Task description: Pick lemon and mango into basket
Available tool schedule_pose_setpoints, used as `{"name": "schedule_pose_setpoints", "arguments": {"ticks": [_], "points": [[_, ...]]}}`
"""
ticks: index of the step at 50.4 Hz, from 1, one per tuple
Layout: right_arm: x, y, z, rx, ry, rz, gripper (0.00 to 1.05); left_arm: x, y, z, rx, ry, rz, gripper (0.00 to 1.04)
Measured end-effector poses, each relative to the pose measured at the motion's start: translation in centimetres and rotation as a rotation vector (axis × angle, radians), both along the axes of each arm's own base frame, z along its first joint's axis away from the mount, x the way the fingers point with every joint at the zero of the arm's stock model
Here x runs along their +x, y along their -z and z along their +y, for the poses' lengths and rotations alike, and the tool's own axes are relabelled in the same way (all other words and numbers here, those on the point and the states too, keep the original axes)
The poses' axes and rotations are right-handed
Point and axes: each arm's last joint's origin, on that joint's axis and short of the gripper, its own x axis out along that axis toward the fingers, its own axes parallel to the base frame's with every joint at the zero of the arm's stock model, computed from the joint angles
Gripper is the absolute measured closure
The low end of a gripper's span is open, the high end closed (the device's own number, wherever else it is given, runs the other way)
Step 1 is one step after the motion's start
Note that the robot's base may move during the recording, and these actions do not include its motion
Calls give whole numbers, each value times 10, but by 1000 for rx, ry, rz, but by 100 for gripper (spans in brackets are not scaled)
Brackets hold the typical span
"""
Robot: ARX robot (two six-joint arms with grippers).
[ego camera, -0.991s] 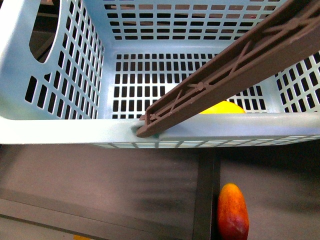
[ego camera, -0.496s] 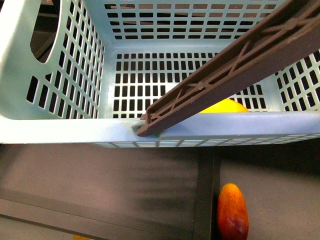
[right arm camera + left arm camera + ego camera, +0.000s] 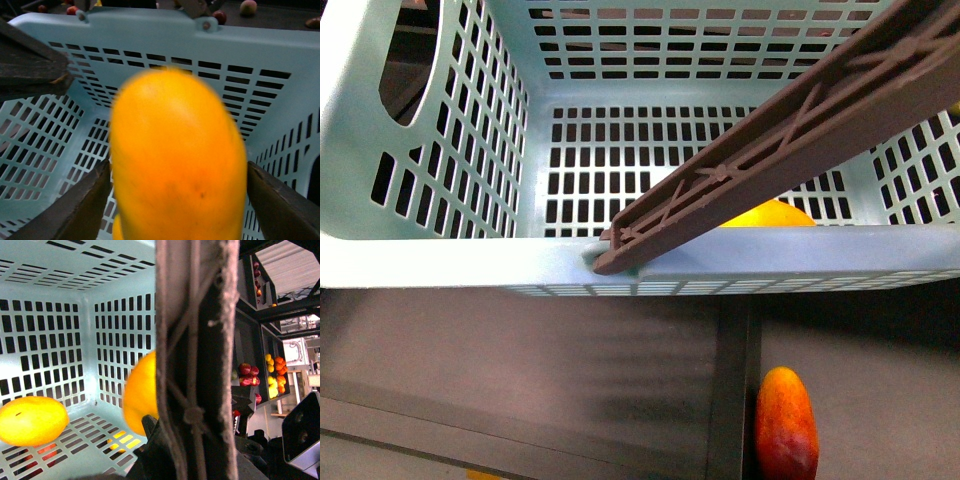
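The pale turquoise basket (image 3: 450, 262) fills the front view, with its brown handle (image 3: 790, 130) slanting across it. My left gripper (image 3: 192, 450) is shut on the basket handle (image 3: 195, 340). In the left wrist view the lemon (image 3: 32, 420) lies on the slotted floor and the mango (image 3: 140, 395) shows partly behind the handle. My right gripper (image 3: 180, 200) is closed on the mango, holding it over the basket (image 3: 150, 30). A yellow-orange fruit top (image 3: 772, 214) peeks over the near rim; I cannot tell which fruit it is.
An elongated red-and-yellow fruit (image 3: 785, 425) lies on the dark shelf below the basket, beside a dark divider (image 3: 730, 380). Shelves holding several red, yellow and orange fruits (image 3: 272, 375) stand off to one side in the left wrist view.
The yellow-orange top behind the near rim has shifted slightly to the right and looks more orange. The basket and its handle have barely moved.
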Motion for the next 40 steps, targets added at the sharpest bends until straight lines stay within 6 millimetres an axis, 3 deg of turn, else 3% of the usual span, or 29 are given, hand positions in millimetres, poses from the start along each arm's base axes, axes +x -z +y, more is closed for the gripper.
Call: {"name": "schedule_pose_setpoints", "arguments": {"ticks": [6,15,21,27,31,40], "points": [[-3,-6,-6,32,41,-8,7,0,0,0,0,-1,0,100],[-20,-22,-44,85,293,-23,9,0,1,0,3,0,2,100],[-28,-23,-58,100,408,-35,9,1,1,0,8,-11,-3,100],[-37,-9,-65,51,433,-211,30,0,1,-1,8,-1,-5,100],[-45,1,-65,32,436,-231,40,0,1,-1,1,4,3,100],[-66,27,-66,7,432,-231,79,0,1,-1,1,2,4,100]]}}
